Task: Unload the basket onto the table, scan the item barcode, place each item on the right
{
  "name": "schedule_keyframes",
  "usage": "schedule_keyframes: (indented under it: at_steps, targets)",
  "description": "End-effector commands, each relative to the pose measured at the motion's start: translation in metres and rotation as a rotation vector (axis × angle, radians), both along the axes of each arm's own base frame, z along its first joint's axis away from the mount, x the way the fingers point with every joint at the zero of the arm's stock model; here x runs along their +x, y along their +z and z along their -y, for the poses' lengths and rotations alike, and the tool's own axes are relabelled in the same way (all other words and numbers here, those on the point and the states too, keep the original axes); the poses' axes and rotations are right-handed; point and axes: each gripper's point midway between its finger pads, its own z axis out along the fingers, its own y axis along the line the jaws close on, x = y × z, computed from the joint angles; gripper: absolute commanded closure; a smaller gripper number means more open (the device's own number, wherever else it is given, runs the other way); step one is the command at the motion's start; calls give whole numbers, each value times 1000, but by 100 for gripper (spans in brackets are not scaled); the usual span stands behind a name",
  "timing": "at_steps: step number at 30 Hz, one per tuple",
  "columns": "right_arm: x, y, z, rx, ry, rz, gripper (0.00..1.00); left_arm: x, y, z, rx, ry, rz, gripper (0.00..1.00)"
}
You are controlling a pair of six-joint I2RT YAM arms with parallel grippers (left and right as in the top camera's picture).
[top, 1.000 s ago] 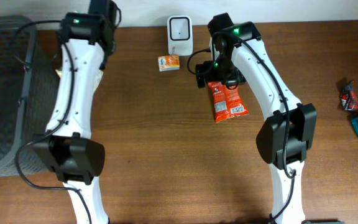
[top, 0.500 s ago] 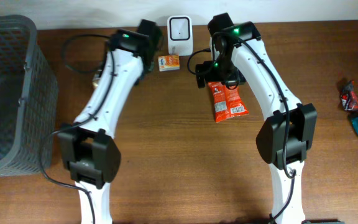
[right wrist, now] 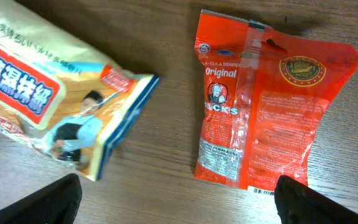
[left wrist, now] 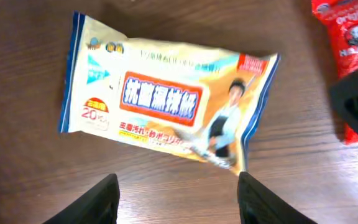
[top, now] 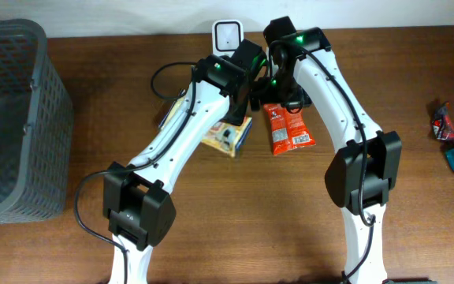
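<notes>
Soft plastic film wraps the wipes pack (left wrist: 166,106), so it should be light, floppy and a little slick. It lies flat, face up, on the brown wooden table (top: 211,237), directly under my left claw (left wrist: 178,190), whose jaws stand apart and empty. I would pinch a crimped end seal, not the yielding middle. The barcode is probably underneath, as I see none. My right claw (right wrist: 178,193) hangs wide above the red snack pouch (right wrist: 266,106). The white scanner (top: 228,35) stands near, and the grey basket (top: 6,118) is well apart.
</notes>
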Motion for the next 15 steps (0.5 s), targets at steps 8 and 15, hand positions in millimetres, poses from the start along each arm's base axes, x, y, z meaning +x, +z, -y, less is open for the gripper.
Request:
schedule_keyframes:
  at_steps: [8,15]
  targets:
    - [4,11,3,-6,-5,34,2,30,17,-82,-109,208,-37,43]
    - [14,13,-2,16,-37,73,2,34,-1,-152,-88,362,-89,25]
